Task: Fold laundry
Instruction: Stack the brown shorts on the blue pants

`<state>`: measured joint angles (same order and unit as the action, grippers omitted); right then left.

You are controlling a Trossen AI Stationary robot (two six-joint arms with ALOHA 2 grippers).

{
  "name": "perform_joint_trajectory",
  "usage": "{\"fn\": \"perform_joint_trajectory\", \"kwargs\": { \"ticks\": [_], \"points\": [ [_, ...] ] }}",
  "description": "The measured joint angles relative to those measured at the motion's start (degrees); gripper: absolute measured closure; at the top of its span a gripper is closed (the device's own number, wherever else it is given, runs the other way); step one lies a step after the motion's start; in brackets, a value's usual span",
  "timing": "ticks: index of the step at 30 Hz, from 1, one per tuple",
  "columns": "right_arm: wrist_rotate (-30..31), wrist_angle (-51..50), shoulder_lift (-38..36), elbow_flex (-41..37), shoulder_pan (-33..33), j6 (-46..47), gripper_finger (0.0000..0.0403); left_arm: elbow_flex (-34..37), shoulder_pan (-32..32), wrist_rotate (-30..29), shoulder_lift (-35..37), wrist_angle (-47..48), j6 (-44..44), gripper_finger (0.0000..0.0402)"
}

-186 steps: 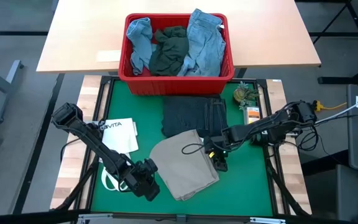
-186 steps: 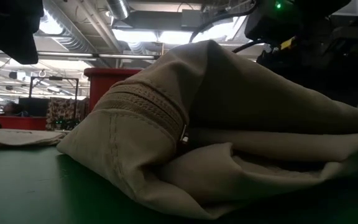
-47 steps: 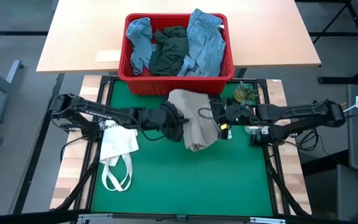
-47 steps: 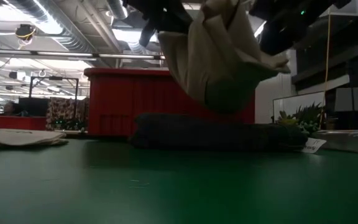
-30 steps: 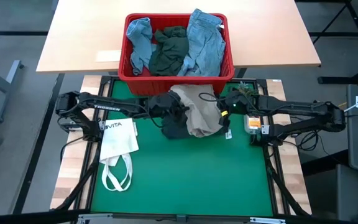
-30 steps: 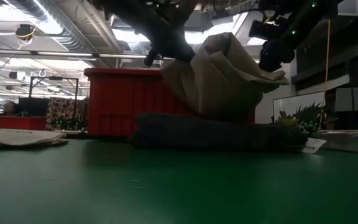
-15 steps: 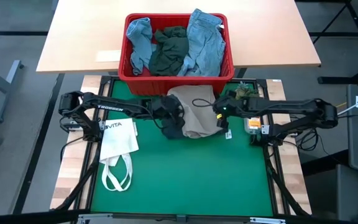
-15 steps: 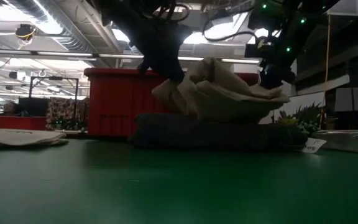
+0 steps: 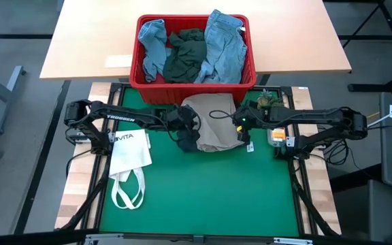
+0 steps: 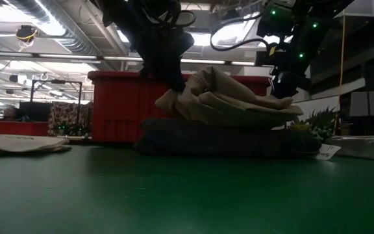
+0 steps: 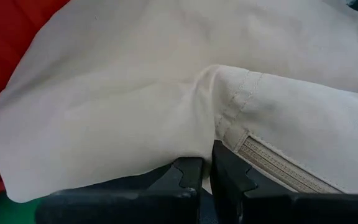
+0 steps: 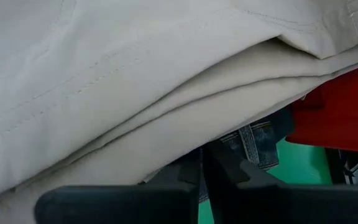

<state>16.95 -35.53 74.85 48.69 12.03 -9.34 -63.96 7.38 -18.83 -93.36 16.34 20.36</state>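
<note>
The red basket [image 9: 194, 80] at the table's far edge holds two light blue denim pieces [image 9: 224, 45] and a dark green-grey garment [image 9: 185, 54]. Just in front of it, the folded khaki garment [image 9: 211, 131] lies on folded dark jeans [image 10: 219, 140]. The left gripper [image 9: 188, 133] and right gripper [image 9: 242, 128], jaws nearly closed, pinch the khaki garment's opposite edges.

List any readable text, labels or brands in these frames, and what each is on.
"VITA": black lettering on the white tote bag; any letters before it are unclear.
"TROSSEN": on the left arm, faint.
Orange label near the table's right edge: too small to read.
</note>
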Motion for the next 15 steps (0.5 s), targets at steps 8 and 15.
{"fn": "perform_joint_trajectory", "kwargs": {
  "ticks": [8,15],
  "points": [
    [0.0,-1.6,0.0,0.0,0.0,-0.8,0.0322,0.0,0.0,0.3,0.0,3.0,0.2,0.0315],
    [0.1,-3.2,0.0,0.3,0.0,-1.9,0.0249,0.0,0.0,3.6,0.6,5.9,-1.7,0.0244]
  ]
}}
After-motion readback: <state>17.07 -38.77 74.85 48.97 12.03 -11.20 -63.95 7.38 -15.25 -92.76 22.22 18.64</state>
